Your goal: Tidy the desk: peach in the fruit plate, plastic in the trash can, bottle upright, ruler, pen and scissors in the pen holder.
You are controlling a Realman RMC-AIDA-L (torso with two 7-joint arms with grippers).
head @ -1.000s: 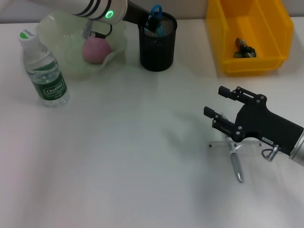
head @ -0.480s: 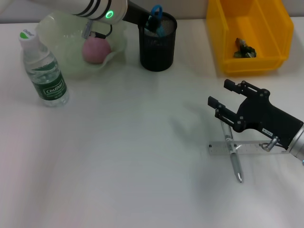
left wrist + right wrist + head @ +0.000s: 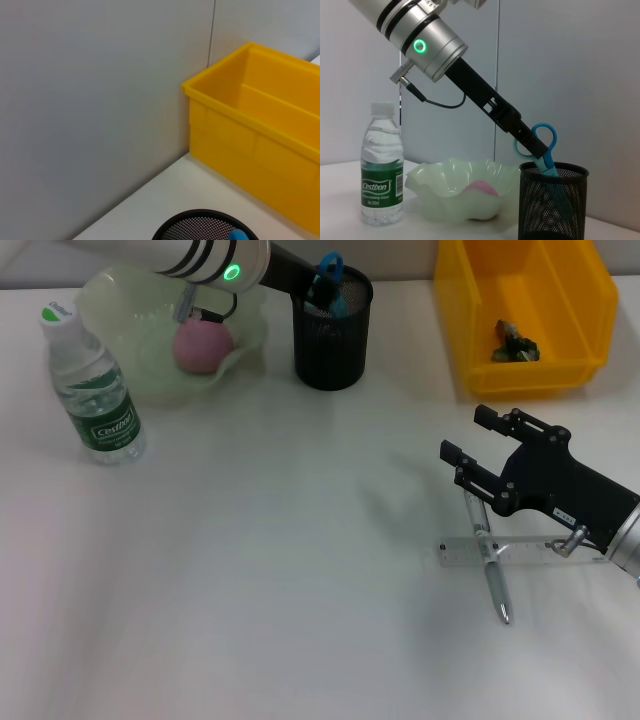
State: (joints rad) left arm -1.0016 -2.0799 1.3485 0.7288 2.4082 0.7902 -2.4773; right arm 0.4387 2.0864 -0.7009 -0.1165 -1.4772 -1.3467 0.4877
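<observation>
Right pincer (image 3: 470,445) retreated right, spread, baring the pen (image 3: 491,565) across the ruler (image 3: 520,550); thin, slippery—pinch mid-barrel.

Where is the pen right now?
In the head view the pen lies flat on the desk on the robot's right side, crossing the clear ruler. It is just below the right gripper, in front of the yellow trash can.

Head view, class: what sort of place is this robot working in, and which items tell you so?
Probably an office or study desk set up for a tidying exercise: a plain white desk carries a black mesh pen holder with scissors in it, while a ruler and pen lie loose.
</observation>
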